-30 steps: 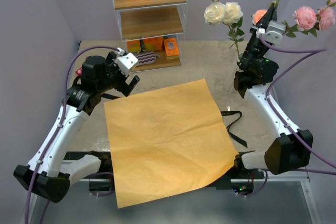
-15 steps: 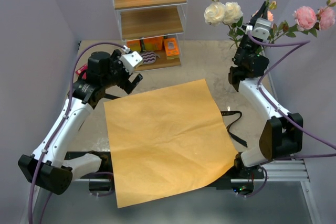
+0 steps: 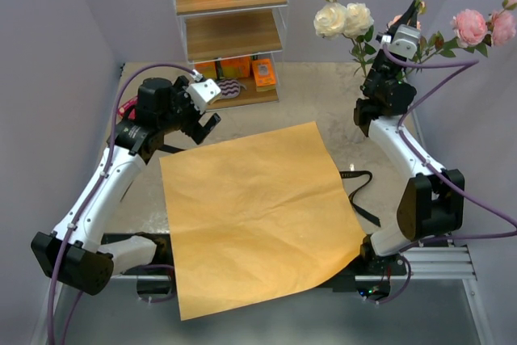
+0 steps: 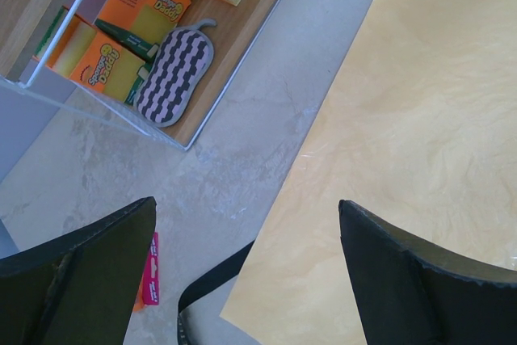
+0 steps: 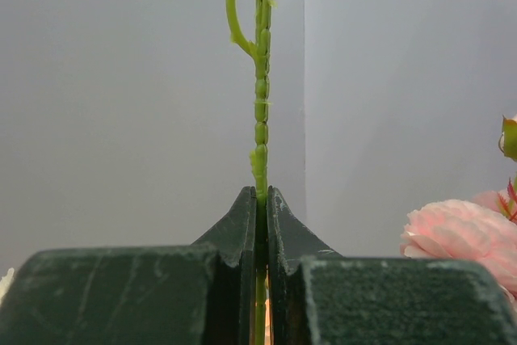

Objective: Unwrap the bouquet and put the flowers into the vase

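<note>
Flowers (image 3: 343, 19) at far right, heads high above the surface (image 3: 323, 94): right pincer (image 5: 262, 199) clamped on one thin green stem (image 5: 260, 94); left pincer (image 4: 246, 204) spread wide over the orange paper (image 3: 258, 208). Stems probably light, springy, slippery; grip low, sparing soft heads

Left pincer (image 4: 246, 208) spread wide, right pincer (image 5: 262, 198) raised, clamped

Matt, faintly creased orange paper sheet (image 3: 258, 216) on a mottled stone-look table (image 3: 323, 94) — behind the sheet, wooden shelves (image 3: 234, 35) in clear glossy plastic framing.
</note>
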